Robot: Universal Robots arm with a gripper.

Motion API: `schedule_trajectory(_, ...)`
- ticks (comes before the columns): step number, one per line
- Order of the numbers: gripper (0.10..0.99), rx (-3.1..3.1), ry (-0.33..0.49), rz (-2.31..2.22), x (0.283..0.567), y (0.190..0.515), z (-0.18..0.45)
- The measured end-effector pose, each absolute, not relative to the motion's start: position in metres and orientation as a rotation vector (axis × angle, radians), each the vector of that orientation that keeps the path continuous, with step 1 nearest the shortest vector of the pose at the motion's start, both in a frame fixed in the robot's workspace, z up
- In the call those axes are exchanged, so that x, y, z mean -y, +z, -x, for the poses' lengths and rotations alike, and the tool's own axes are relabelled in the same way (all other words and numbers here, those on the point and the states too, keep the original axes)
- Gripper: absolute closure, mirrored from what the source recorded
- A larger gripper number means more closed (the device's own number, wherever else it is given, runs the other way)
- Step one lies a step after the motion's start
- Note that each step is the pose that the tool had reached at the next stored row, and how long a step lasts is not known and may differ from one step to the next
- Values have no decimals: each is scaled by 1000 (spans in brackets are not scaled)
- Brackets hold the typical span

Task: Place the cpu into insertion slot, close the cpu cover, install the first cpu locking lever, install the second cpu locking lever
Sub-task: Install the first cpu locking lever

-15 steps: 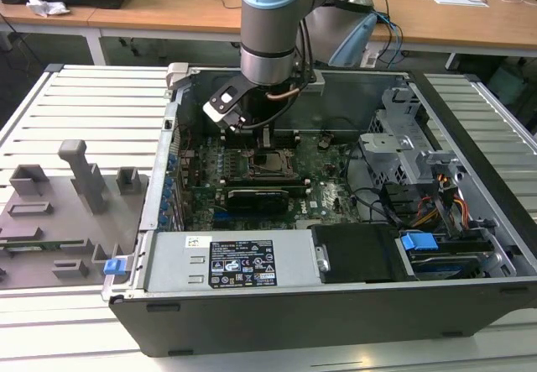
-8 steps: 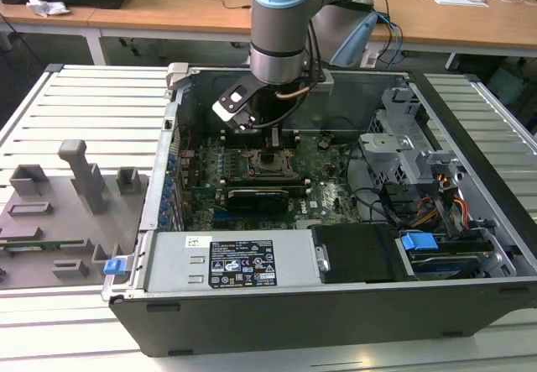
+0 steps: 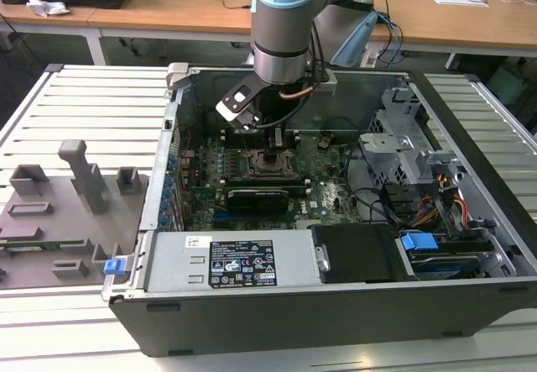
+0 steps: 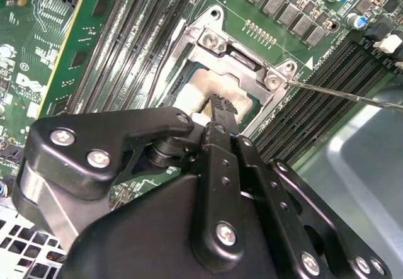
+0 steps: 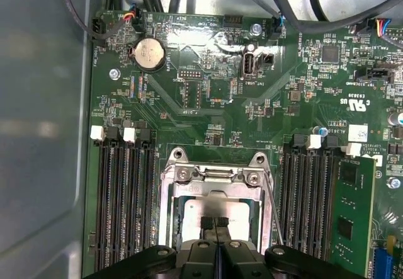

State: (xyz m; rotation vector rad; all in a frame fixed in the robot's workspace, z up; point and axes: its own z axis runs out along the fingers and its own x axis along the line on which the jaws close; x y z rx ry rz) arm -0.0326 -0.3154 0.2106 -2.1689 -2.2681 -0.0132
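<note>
In the exterior view my gripper (image 3: 277, 141) reaches down into the open computer case, right over the insertion slot (image 3: 270, 166) on the green board. In both wrist views the cpu (image 5: 194, 213) (image 4: 203, 87) lies in the slot, its dull silver top showing through the cut-out of the cpu cover (image 5: 214, 177) (image 4: 239, 58), which lies down around it. The gripper (image 5: 214, 223) (image 4: 220, 106) is shut with nothing between its fingers, and its tips are at the chip's top. A thin locking lever (image 4: 340, 95) (image 5: 271, 197) sticks out from one corner of the socket.
Long black memory slots (image 5: 123, 191) flank the socket, with a green card (image 5: 352, 216) standing beside them. A coin battery (image 5: 149, 53) and cables lie beyond. The case holds a drive cage (image 3: 403, 137) and a power supply (image 3: 235, 263). A grey fixture tray (image 3: 59, 212) sits outside.
</note>
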Motion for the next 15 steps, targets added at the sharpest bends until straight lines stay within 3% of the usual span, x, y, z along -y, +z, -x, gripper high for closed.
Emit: schedule_trajectory(15, 980, 2268, -13, 2169, 315, 240, 33)
